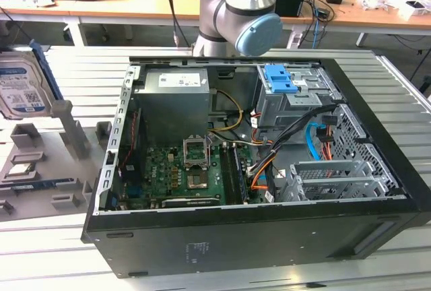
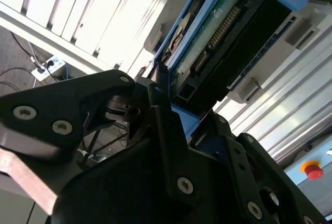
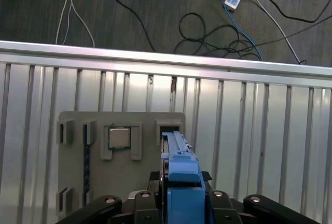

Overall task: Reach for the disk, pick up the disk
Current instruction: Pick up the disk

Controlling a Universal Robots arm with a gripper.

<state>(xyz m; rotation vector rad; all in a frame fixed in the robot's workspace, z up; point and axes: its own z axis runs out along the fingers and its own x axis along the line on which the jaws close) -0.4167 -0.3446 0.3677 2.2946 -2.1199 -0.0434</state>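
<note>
Disk (image 1: 23, 89), a flat silver metal hard drive with a white-and-blue label and a bright blue plastic frame, is held on edge at the far side of the exterior view's left, its label facing that camera. In the first wrist view it (image 3: 181, 172) is seen edge-on, the blue frame held in the air above a flat grey plastic fixture plate (image 3: 72, 182). In the second wrist view its green circuit-board underside (image 2: 218, 27) shows close up.

The black gripper (image 3: 180, 199) sits astride the disk, dark parts on either side of the blue frame in both wrist views (image 2: 181, 110); it is clamped on the disk.

A small square processor chip (image 3: 119, 137) lies in a pocket of the plate just beside the disk's slot. The plate rests on a ribbed aluminium table (image 3: 259, 156). Well apart, toward the exterior view's right, an open black computer tower (image 1: 269, 237) lies on its side, holding a green motherboard (image 1: 175, 170), a grey metal box with a white label (image 1: 175, 95) and a bare blue plastic bracket (image 1: 279, 79). The grey robot arm (image 1: 239, 15) rises behind the tower.
</note>
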